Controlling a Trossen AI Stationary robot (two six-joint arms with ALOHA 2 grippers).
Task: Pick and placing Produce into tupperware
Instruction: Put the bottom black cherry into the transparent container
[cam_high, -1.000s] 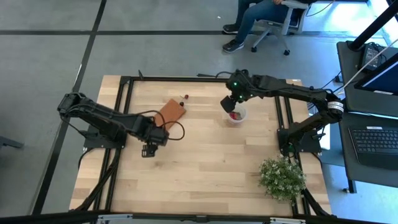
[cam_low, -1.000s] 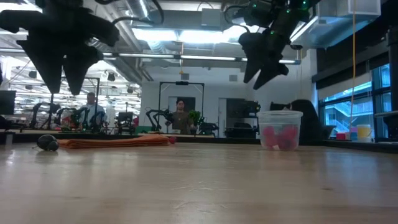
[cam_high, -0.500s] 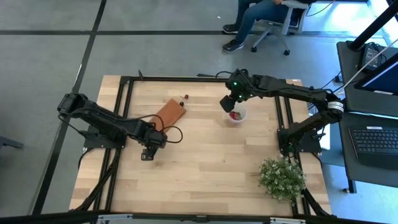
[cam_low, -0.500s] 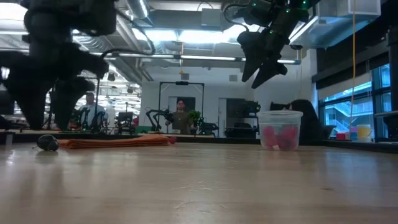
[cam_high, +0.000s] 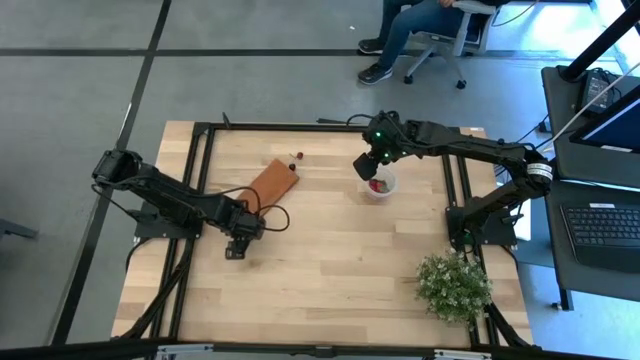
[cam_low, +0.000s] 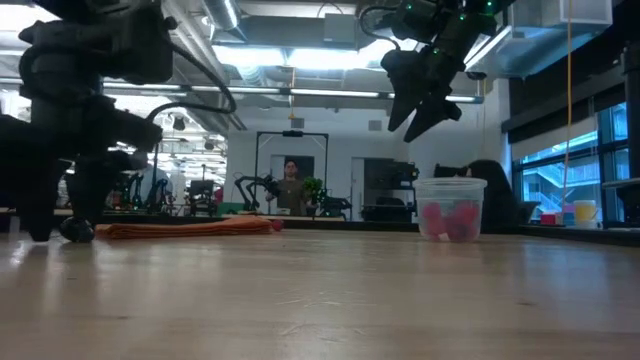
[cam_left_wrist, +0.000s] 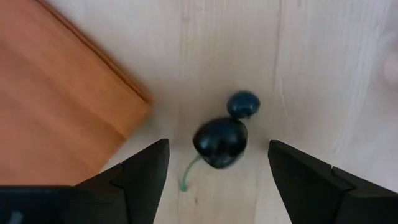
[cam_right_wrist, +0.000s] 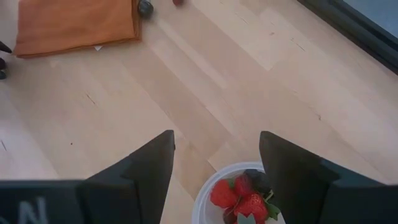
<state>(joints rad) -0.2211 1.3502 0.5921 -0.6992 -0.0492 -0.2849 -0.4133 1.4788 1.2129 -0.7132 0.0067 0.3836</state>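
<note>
The left gripper (cam_left_wrist: 217, 171) is right down at the tabletop (cam_high: 330, 250), fingers spread wide, straddling a dark purple-black berry (cam_left_wrist: 220, 142) with a thin green stem; nothing is pinched, the berry lies free on the wood between the two fingers. A smaller dark berry (cam_left_wrist: 243, 104) sits just beside it, touching or nearly so, and the corner of the flat orange-brown folded cloth lies close by. From table height, that berry (cam_low: 76, 229) shows as a dark lump next to the lowered left arm. Over on the other side, the right gripper (cam_high: 371, 165) hangs above the tupperware (cam_high: 379, 186), fingers apart and holding nothing. Inside the translucent cup (cam_low: 450, 208), red strawberries (cam_right_wrist: 244, 195) with green tops are piled together. Two more berries (cam_high: 297, 156) rest beyond the cloth's far end. A bushy green plant (cam_high: 454, 285) stands near the table's right front corner.
</note>
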